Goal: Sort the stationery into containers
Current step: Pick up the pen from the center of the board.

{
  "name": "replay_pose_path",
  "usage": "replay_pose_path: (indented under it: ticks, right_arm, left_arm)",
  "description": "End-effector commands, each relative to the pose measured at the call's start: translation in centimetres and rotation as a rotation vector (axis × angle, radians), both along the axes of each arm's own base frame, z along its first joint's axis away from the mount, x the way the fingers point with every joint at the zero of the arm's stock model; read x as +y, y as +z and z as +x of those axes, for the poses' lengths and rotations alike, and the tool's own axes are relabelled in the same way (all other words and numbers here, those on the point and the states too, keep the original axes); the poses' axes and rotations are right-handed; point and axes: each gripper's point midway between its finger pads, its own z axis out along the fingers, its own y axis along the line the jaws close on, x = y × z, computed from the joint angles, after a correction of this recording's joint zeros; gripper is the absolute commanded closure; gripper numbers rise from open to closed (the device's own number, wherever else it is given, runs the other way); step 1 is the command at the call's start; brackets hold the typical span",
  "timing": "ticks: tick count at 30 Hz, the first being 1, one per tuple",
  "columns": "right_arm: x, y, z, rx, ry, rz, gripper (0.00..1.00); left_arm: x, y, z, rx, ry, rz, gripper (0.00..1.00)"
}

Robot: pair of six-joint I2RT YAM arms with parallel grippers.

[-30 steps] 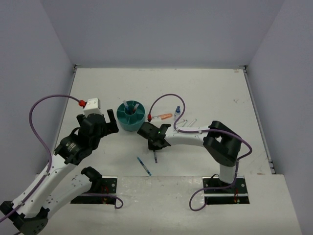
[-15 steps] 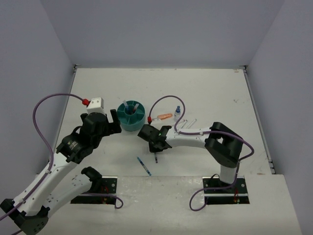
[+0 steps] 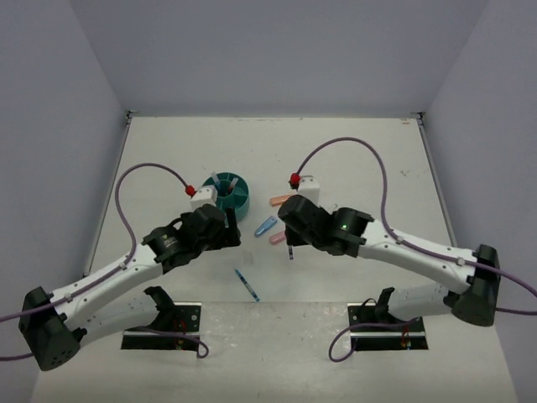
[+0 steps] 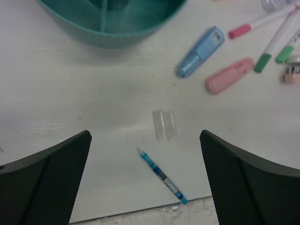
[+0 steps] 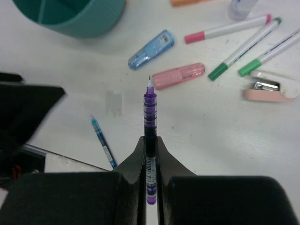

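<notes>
Pinching a purple pen (image 5: 149, 110) in the right gripper (image 5: 150, 140), tip pointing out, above the middle of the desk (image 3: 352, 151).
Hovering with the left gripper (image 4: 145, 136) spread wide over a blue pen (image 4: 161, 176) lying by the desk's near edge, the teal organizer (image 4: 112, 35) standing just beyond, light-blue marker (image 4: 199, 51) and pink marker (image 4: 229, 75) lying beside it.

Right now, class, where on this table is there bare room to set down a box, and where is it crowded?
Bare: the far strip of table behind the teal organizer, and the far right corner. Crowded: right of the organizer, where the light-blue marker, pink marker and capped pens lie; a blue pen lies near the front edge.
</notes>
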Motion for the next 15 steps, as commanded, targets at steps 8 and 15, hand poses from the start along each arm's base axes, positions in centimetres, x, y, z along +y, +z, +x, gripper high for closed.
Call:
replay_pose_path:
  ticks: [8, 15]
  right_arm:
    - [-5.3, -1.8, 0.5, -0.045, -0.072, -0.146, 1.0]
    - [-5.5, -1.9, 0.7, -0.059, -0.085, -0.15, 1.0]
  left_arm:
    - [-5.3, -3.7, 0.5, 0.078, 0.103, 0.015, 0.33]
    - [-6.5, -5.8, 0.6, 0.137, 0.09, 0.053, 0.59]
